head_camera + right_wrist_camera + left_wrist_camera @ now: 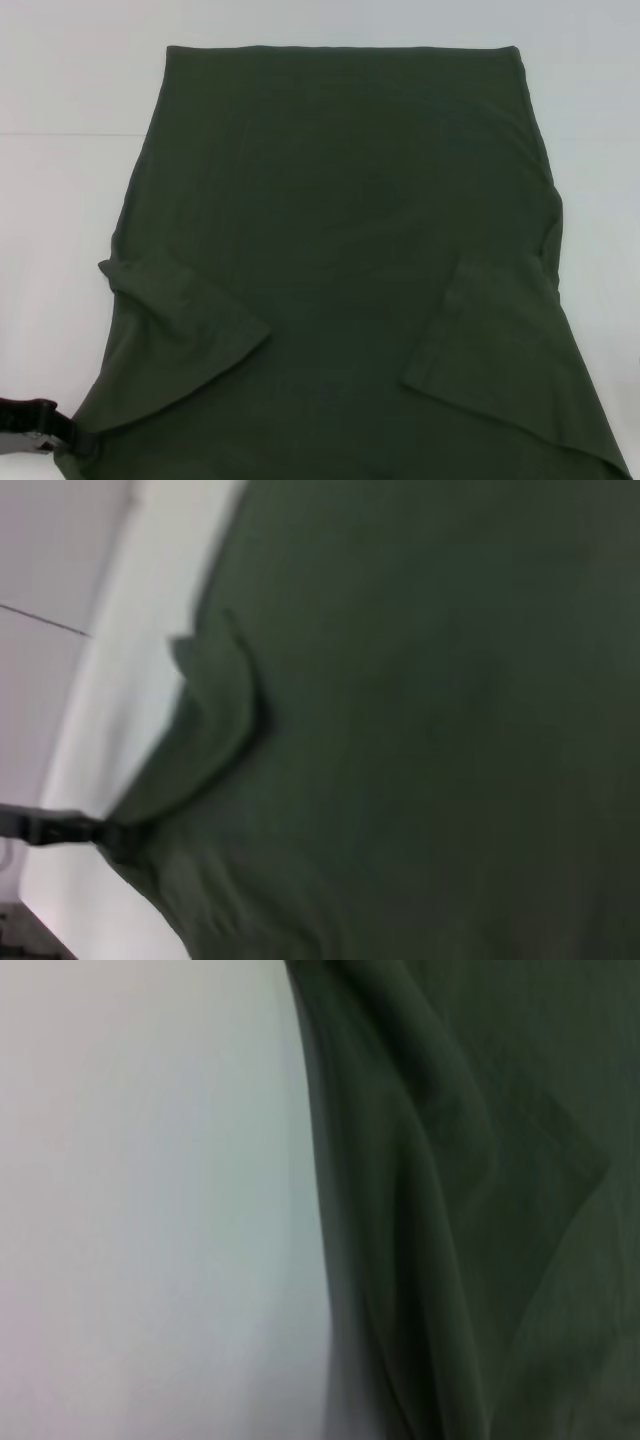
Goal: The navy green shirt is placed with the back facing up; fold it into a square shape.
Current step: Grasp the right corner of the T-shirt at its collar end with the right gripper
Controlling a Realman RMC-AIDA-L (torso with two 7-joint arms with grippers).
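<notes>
I am looking down at the navy green shirt (350, 250), which is lying spread over the white table (70, 200), its straight hem at the far side and both short sleeves folded inward onto the body. The left sleeve (185, 325) is lying as a slanted flap near my left side, and the right sleeve (480, 340) is lying as a larger angled flap on my right. My left gripper (45, 428) is sitting at the near left corner of the cloth, touching the shirt's edge where the fabric is bunching slightly; its fingers are pinched on the fabric. My left wrist camera is showing only the shirt's rumpled edge against the table. My right gripper is showing in none of the views.
</notes>
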